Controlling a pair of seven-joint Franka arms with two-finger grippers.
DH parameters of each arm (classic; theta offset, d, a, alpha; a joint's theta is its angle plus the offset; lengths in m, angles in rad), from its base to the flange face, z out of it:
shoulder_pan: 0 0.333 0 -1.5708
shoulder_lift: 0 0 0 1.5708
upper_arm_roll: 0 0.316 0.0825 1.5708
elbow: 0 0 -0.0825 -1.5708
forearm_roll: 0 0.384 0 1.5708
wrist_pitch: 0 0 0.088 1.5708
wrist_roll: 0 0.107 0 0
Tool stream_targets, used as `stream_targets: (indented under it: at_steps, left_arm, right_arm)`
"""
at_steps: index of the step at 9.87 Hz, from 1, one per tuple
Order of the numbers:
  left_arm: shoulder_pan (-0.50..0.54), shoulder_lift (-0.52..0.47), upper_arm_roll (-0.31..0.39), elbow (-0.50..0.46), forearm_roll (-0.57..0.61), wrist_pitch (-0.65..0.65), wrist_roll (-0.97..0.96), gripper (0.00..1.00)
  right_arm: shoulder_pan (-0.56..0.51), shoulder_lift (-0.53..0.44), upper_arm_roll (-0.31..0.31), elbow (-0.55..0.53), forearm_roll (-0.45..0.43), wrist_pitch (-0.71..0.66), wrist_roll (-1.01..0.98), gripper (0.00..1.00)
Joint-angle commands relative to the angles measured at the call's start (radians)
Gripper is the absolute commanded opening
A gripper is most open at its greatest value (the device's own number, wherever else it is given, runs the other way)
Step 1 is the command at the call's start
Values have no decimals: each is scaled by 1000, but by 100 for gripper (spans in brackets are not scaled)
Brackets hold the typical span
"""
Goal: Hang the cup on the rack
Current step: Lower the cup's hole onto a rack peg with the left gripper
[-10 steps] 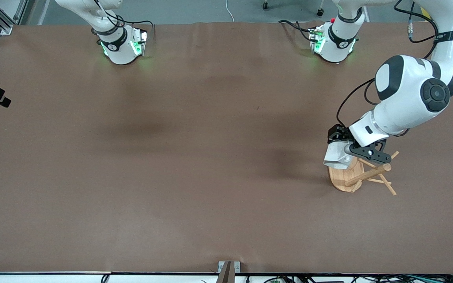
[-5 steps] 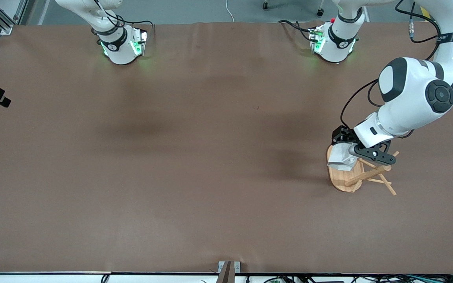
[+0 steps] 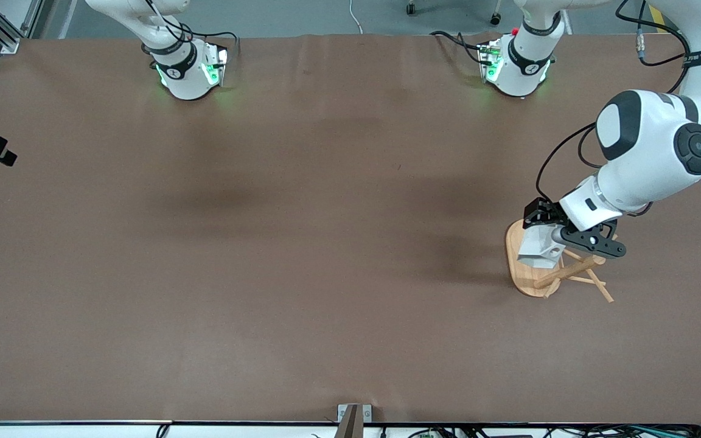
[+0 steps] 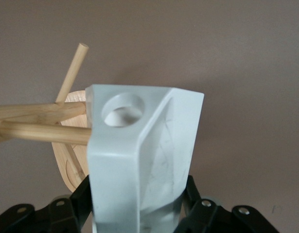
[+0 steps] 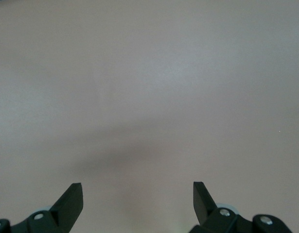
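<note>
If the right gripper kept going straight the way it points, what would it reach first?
Most likely only the bare table: the right gripper is open, and nothing else shows between or ahead of its fingers, though depth is unclear.

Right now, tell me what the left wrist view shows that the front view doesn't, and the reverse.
Only the left wrist view: a peg tip meeting the cup tab's edge beside the hole, not through it.

Only the front view: both arm bases and the whole table; the right gripper is partly out of frame.

Both: the left gripper shut on the cup over the rack, and the rack's pegs and base.
</note>
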Motion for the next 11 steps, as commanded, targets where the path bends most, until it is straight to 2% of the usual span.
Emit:
stream_targets:
  at_steps: [1,5,6,7,8,9,11]
  left_arm:
    - [-1,19,10,-21,-3,34,25,0]
    - [5,32,18,-20,-3,40,26,3]
    - [11,41,18,-18,-3,42,26,14]
    - [11,46,18,-9,-3,42,26,36]
    - [11,46,18,-8,-3,42,25,84]
    - [11,43,18,-8,-2,40,26,100]
    - [10,13,16,-6,-2,31,2,100]
  right_arm:
    - [0,-18,2,-18,-18,6,-8,100]
    - [0,-18,2,-18,-18,5,-8,100]
    - [0,-18,2,-18,-18,5,-8,100]
    - [0,-18,2,-18,-18,5,-8,100]
    - [0,-18,2,-18,-20,5,-8,100]
    - [0,-18,2,-18,-18,5,-8,100]
    - [0,-18,2,-18,-18,5,-8,100]
